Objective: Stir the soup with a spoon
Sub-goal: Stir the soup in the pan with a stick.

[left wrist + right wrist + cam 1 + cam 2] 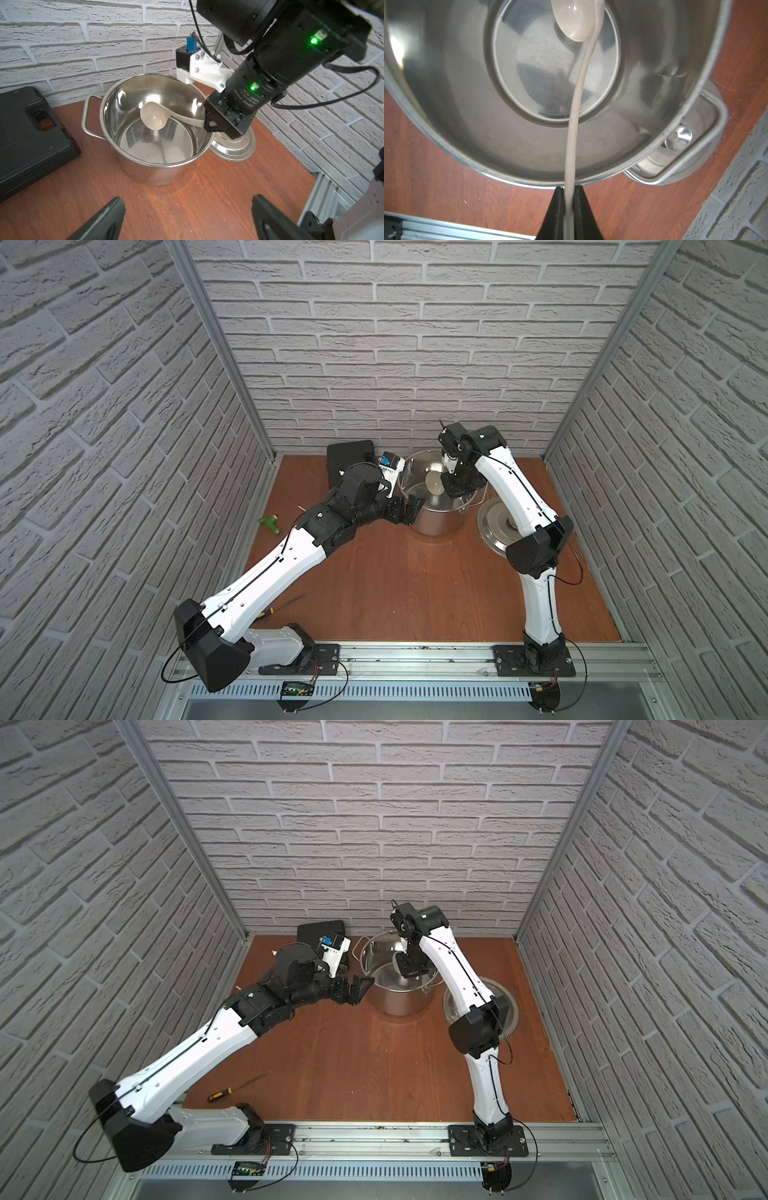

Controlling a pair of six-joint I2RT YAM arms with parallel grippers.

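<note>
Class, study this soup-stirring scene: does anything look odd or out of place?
The pot is bare shiny steel, no soup, though the right gripper holds the ladle in it. A screwdriver and a green tool lie on the table, odd beside cookware.

The left arm [266, 572] and right arm [540, 605] are showing white shells between black joint housings, each carrying a black cable [249, 585]. The right wrist housing [239, 83] is displaying green indicator lights [252, 88], white lettering [247, 98] and a white screwed camera bracket [205, 68]. The left gripper [188, 198] is presenting black wedge-shaped fingers [104, 220].
</note>
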